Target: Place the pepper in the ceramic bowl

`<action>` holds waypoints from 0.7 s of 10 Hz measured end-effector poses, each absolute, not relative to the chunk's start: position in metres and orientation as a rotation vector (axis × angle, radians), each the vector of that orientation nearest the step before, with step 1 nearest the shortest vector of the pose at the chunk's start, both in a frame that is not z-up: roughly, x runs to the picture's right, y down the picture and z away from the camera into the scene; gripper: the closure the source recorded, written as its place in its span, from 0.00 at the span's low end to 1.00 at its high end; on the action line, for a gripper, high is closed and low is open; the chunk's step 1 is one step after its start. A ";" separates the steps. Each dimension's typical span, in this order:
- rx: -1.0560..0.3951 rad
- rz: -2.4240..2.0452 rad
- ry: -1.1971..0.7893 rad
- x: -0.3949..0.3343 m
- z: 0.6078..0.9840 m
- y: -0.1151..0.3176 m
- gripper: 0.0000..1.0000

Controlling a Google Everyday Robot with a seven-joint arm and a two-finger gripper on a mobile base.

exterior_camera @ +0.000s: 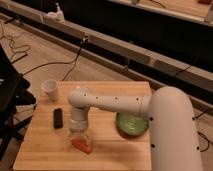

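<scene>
The orange-red pepper [82, 146] lies on the wooden table [45, 145] near its front edge. My gripper [80, 137] hangs at a tilt over it from the white arm, right above or touching the pepper's top. The green ceramic bowl [131, 125] sits on the table to the right of the pepper, partly hidden behind my arm's large white link.
A black phone [58, 118] lies left of the gripper. A white cup [50, 90] stands at the table's back left. A black chair [10, 95] is off the table's left edge. Cables run over the floor behind.
</scene>
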State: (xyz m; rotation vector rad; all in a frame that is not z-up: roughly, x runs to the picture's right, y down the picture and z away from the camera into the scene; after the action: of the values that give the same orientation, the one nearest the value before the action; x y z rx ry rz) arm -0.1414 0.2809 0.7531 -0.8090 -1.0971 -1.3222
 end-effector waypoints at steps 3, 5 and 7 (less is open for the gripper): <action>-0.841 -1.335 -1.107 -0.144 0.758 0.288 0.33; -0.852 -1.334 -1.111 -0.145 0.761 0.291 0.33; -0.864 -1.331 -1.128 -0.151 0.763 0.298 0.33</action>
State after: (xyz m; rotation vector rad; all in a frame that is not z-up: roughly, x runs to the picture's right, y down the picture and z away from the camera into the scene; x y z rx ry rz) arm -0.1508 0.2984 0.7632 -0.8645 -1.1276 -1.3312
